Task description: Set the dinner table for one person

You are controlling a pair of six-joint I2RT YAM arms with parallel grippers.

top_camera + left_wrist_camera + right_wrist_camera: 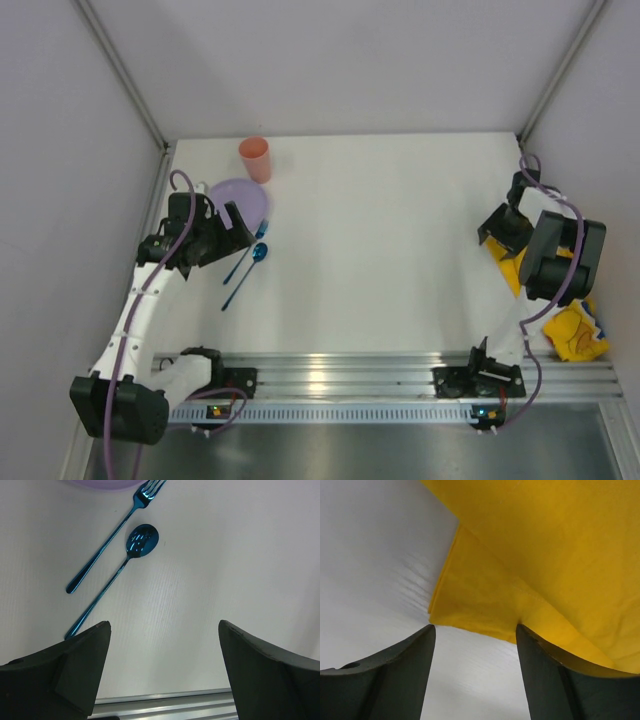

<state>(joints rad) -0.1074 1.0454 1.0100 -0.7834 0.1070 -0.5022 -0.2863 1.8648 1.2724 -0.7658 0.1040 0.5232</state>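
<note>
The white dinner table [400, 250] carries a purple plate [240, 197] at the far left, with a pink cup [255, 158] just beyond it. A shiny blue fork [107, 547] and spoon [142, 539] lie side by side next to the plate. My left gripper [238, 225] hovers over the table near the cutlery handles, open with nothing between its fingers [85, 665]. At the right edge, my right gripper [474, 629] is down at the folded edge of a yellow cloth [545, 555]. It is open, and one fingertip [525, 635] touches the cloth's hem.
A ribbed aluminium rail [400, 375] runs along the table's near edge, with both arm bases on it. Grey walls close in the left, back and right sides. The yellow cloth [578, 332] bunches up at the near right corner, partly under the right arm.
</note>
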